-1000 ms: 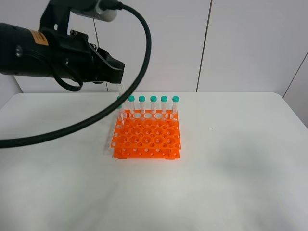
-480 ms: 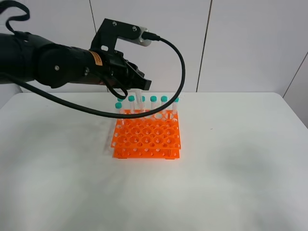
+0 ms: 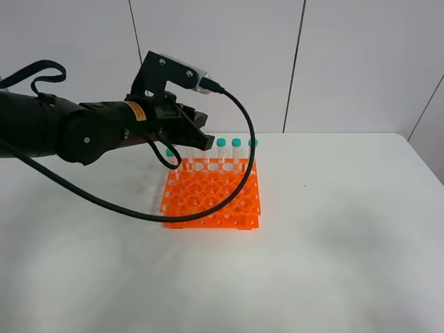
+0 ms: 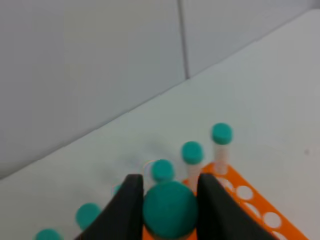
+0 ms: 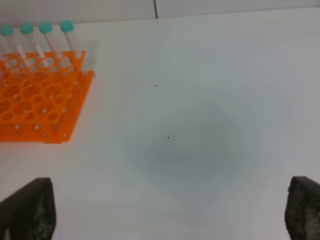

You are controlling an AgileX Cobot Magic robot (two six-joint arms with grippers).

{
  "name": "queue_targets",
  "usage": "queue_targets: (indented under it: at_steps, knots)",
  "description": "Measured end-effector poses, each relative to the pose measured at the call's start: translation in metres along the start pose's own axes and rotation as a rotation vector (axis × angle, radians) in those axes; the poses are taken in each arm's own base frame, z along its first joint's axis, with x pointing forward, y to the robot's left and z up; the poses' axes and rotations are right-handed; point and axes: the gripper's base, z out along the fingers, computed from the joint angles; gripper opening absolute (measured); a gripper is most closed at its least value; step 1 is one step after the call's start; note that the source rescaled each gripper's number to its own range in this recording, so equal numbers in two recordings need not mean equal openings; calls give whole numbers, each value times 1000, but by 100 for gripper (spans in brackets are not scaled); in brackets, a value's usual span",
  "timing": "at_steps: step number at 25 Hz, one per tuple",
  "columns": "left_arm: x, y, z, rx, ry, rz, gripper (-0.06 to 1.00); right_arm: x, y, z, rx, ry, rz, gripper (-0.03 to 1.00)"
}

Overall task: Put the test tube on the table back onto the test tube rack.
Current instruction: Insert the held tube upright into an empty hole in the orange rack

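The left gripper point(image 3: 196, 141) pinches the teal cap of the test tube point(image 4: 170, 210), one black finger point(image 4: 127, 205) pressed against each side. It holds the tube over the back row of the orange rack point(image 3: 211, 198), close among the other capped tubes point(image 3: 236, 147) standing there. Whether its tip sits in a hole cannot be told. The rack stands on the white tabletop point(image 3: 347, 229). The right gripper point(image 5: 165, 210) hangs above the tabletop beside the rack, fingers spread wide, holding nothing.

test tube point(image 4: 170, 209): teal-capped, held at back row | test tube rack point(image 3: 211, 194): orange, on white table point(image 3: 333, 243)
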Motion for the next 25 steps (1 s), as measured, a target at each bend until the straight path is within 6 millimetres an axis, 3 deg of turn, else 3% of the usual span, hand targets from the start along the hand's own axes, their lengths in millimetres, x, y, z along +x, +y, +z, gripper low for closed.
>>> queue_targets:
  at_steps: [6, 13, 20, 25]
  knots:
    - [7, 11, 7, -28, 46, -10, 0, 0, 0, 0, 0, 0, 0, 100]
    - [-6, 11, 25, 2, 158, 3, 0, 0, 0, 0, 0, 0, 0, 100]
    - [17, 8, 46, 17, 247, 9, 0, 0, 0, 0, 0, 0, 0, 100]
    - [10, 11, 47, 11, 221, 28, 0, 0, 0, 0, 0, 0, 0, 100]
